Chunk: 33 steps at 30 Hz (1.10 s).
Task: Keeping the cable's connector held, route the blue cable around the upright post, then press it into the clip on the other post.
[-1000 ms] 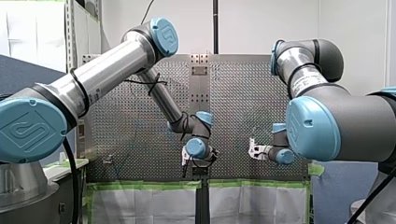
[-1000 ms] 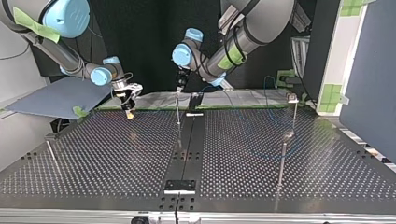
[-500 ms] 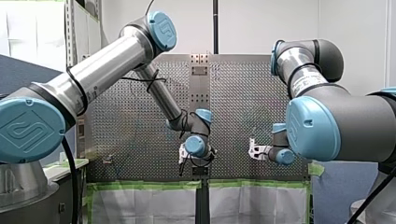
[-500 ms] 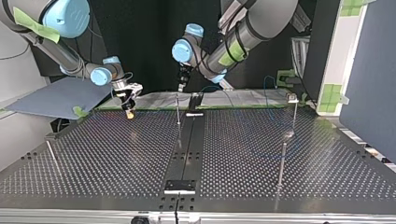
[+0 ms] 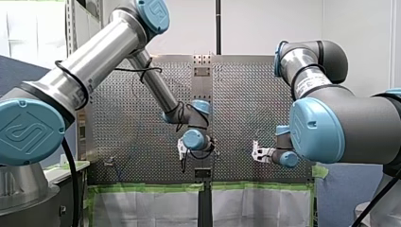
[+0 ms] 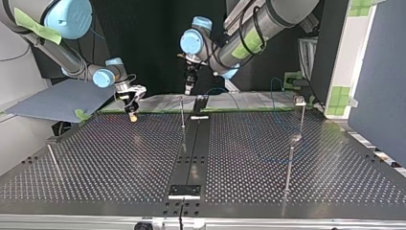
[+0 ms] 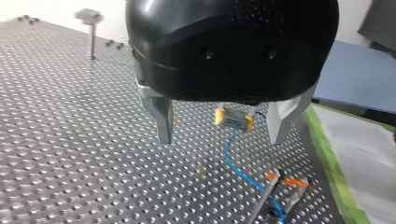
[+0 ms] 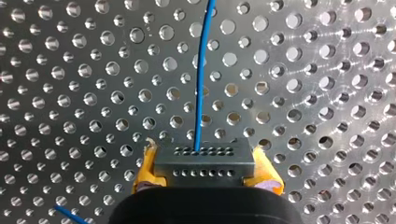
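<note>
My left tool point(image 6: 187, 90), wide and empty, has lifted off the post point(image 6: 182, 115) at upper centre; my right tool point(image 6: 132, 114) grips the connector point(image 8: 204, 163), routing apparently pending.

My front camera looks along the table point(image 5: 246, 94) from behind; top faces back across it; both wrist cameras sit close.
</note>
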Available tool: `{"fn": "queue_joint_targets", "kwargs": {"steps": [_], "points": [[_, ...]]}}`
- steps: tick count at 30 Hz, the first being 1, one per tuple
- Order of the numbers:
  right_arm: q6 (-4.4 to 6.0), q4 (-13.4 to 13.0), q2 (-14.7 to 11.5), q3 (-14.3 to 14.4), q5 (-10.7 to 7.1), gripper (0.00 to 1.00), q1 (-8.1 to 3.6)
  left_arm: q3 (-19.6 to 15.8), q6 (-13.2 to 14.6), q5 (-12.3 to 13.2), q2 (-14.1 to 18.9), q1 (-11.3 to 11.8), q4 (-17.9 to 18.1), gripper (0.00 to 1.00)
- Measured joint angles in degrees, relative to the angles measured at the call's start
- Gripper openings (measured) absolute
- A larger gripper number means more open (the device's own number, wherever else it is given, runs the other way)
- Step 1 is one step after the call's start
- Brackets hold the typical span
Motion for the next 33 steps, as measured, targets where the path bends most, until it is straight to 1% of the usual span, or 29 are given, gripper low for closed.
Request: {"fn": "queue_joint_targets", "kwargs": {"steps": [4,6,11,14,17,33], "points": [[0.0,-0.01,0.07,0.0,0.0,0.0,-0.07,-2.11,-2.05,-0.14,2.1,0.09,0.06,0.98],[0.0,-0.01,0.12,0.0,0.0,0.0,-0.08,-3.21,-2.38,-0.26,3.21,0.14,0.42,0.98],[0.0,-0.07,0.2,0.0,0.0,0.0,-0.1,-6.2,-1.8,-0.36,6.2,0.27,2.84,0.98],[0.0,-0.09,0.26,0.0,0.0,0.0,-0.08,-7.83,-1.95,-0.35,7.82,0.36,4.36,0.98],[0.01,-0.1,0.29,0.0,0.0,0.0,-0.02,-9.32,-2.1,-0.37,9.31,0.31,5.15,0.98],[0.0,-0.11,0.51,0.0,0.0,0.0,0.05,-17.83,-1.64,-0.46,17.84,0.55,6.48,0.98]]}}
